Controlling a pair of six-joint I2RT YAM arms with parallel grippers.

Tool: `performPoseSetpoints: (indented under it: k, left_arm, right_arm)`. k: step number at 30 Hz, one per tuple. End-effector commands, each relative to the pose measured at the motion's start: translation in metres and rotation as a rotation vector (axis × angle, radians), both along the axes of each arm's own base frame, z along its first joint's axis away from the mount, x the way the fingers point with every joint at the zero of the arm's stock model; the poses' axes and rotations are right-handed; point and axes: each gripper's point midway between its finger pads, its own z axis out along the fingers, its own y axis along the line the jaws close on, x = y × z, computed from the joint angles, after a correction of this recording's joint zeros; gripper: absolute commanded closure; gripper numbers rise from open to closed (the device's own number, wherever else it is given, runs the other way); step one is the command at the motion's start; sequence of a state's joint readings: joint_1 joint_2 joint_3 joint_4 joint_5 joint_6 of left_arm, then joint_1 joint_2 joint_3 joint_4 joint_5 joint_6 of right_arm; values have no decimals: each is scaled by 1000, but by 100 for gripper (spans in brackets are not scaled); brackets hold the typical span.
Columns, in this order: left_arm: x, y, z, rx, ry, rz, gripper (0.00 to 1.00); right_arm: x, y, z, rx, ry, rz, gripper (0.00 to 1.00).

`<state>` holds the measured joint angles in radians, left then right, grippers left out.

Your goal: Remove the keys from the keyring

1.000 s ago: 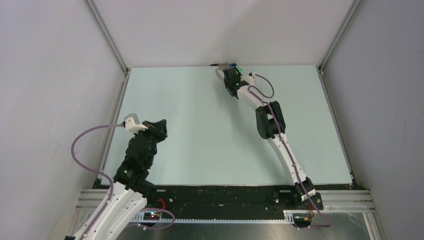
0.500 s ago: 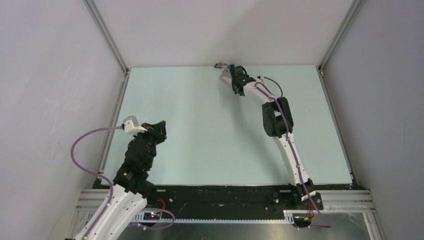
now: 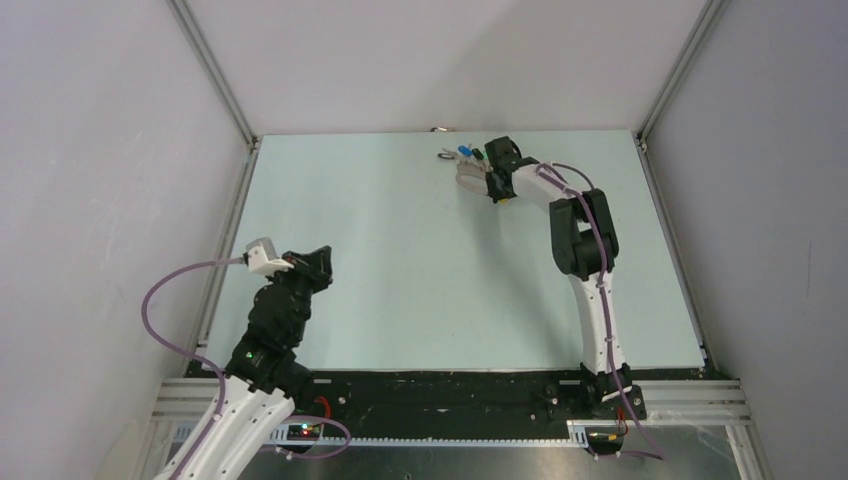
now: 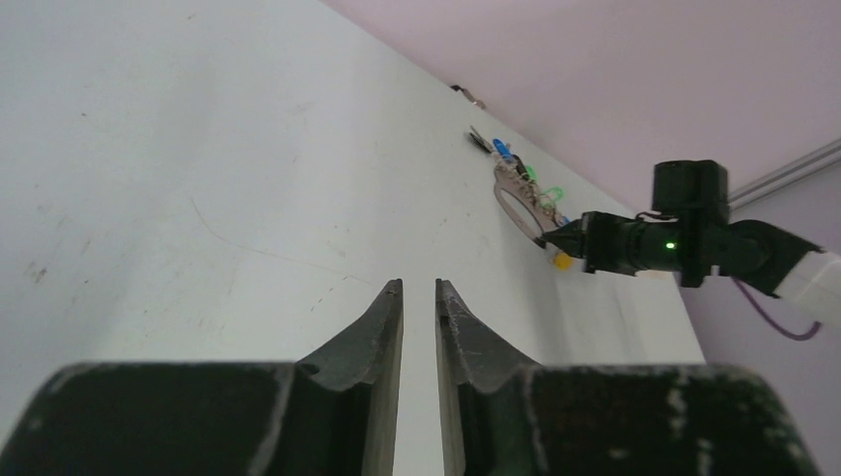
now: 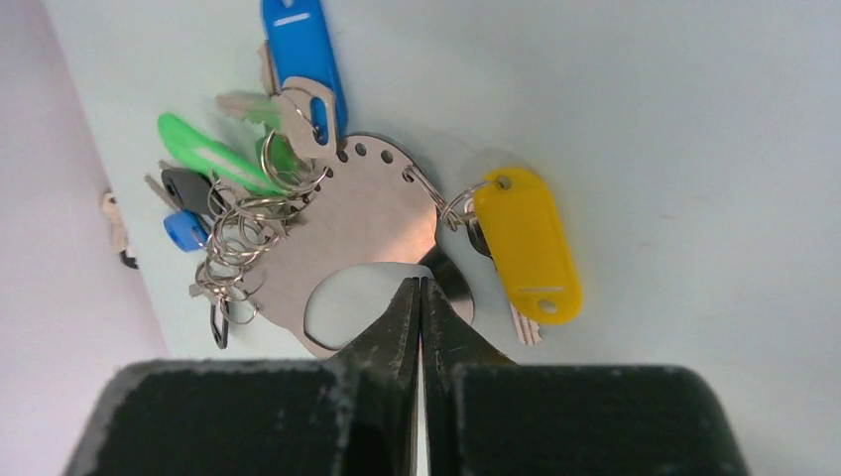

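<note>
You've got one keyring [image 5: 367,213] just beyond the right fingers [image 5: 392,327] — one yellow tag [image 5: 526,243], two green tags [image 5: 208,154], one black tag [image 5: 188,184], two blue tags [image 5: 298,50].

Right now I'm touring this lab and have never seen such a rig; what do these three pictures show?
Two white-and-black robot arms are bolted at the near edge of a pale green table. One picture looks down from above; the other two come from a camera on each wrist. The right hand is pinched shut on the rim of a flat silver metal oval keyring near the far edge. Small metal keys with blue, green, yellow and black plastic tags hang on it. The left hand is slightly open and empty.
</note>
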<state>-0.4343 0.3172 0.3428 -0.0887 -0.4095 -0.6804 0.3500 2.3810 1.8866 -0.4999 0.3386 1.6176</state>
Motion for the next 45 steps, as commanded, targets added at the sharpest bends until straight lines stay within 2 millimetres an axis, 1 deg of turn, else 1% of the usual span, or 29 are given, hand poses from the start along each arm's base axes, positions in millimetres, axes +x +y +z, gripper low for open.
performPoseSetpoints:
  k: [1, 2, 3, 4, 5, 6, 7, 8, 9, 10, 11, 14, 16, 19, 22, 24, 25, 27, 29, 32, 33, 36, 37, 38, 39, 40, 41, 42, 45]
  left_arm:
    - [3, 5, -11, 68, 31, 17, 78]
    - [3, 4, -12, 79, 36, 9, 78]
    - [4, 3, -15, 92, 47, 4, 78]
    - [4, 2, -17, 95, 53, 3, 78]
    - [5, 2, -20, 99, 64, 0, 78]
    - [5, 0, -21, 101, 67, -6, 78]
    - [5, -1, -21, 103, 70, -17, 78]
    - [5, -2, -21, 102, 69, -19, 78]
    - [5, -3, -21, 101, 69, -23, 78]
    - [5, -3, -20, 100, 67, -25, 78]
    - [5, -4, -19, 100, 66, -30, 78]
    - [5, -4, -20, 101, 66, -33, 78]
    - [6, -4, -23, 107, 73, -30, 78]
    - [7, -5, -24, 114, 79, -32, 78]
    - [8, -5, -25, 124, 82, -36, 78]
    - [8, -7, -26, 135, 80, -46, 78]
    - [9, -7, -26, 138, 77, -49, 77]
    - [9, -8, -27, 151, 75, -57, 74]
    - [11, -9, -30, 162, 77, -62, 70]
    - [13, -15, -38, 179, 95, -91, 66]
    - [14, -17, -42, 186, 108, -101, 61]
    - [17, -28, -41, 192, 94, -156, 52]
    - [19, -31, -41, 193, 92, -167, 48]
    - [19, -35, -41, 194, 85, -186, 46]
    - [20, -37, -43, 198, 91, -198, 43]
    - [20, -41, -42, 202, 83, -218, 43]
    - [20, -43, -44, 205, 85, -232, 41]
    - [21, -44, -42, 207, 75, -238, 39]
    - [20, -48, -44, 216, 67, -259, 35]
  right_arm:
    - [-95, -30, -46, -104, 332, 85, 100]
    - [-99, -31, -36, -100, 314, 87, 100]
    - [-121, -38, -40, -116, 343, 84, 100]
    - [-127, -39, -39, -116, 334, 83, 100]
    - [-147, -45, -40, -121, 357, 75, 100]
    - [-154, -46, -40, -119, 355, 72, 100]
    - [-172, -49, -40, -129, 367, 80, 100]
    - [-180, -49, -39, -135, 371, 76, 100]
    - [-196, -50, -37, -156, 376, 84, 100]
    - [-203, -50, -35, -159, 374, 73, 100]
    - [-220, -51, -36, -176, 383, 79, 100]
    - [-218, -40, -21, -196, 293, 123, 100]
    - [-210, -31, -8, -213, 229, 172, 100]
    - [-187, -15, 19, -197, 95, 253, 100]
    - [-170, -9, 49, -239, -20, 371, 97]
    - [-161, -6, 65, -279, -88, 449, 86]
    - [-156, -5, 72, -287, -119, 466, 74]
    - [-149, -6, 81, -344, -159, 558, 60]
    - [-142, -5, 86, -360, -194, 639, 54]
    - [-133, -6, 91, -376, -241, 754, 49]
    - [-132, -8, 90, -418, -242, 807, 46]
    - [-125, -10, 90, -504, -242, 928, 37]
    - [-121, -12, 90, -553, -242, 974, 36]
    - [-121, -10, 88, -559, -242, 1021, 35]
    - [-115, -11, 89, -594, -245, 1067, 35]
    - [-117, -11, 85, -591, -224, 1101, 35]
    - [-111, -10, 86, -608, -228, 1142, 36]
    - [-112, -11, 82, -613, -209, 1166, 37]
    - [-103, -9, 82, -664, -203, 1233, 39]
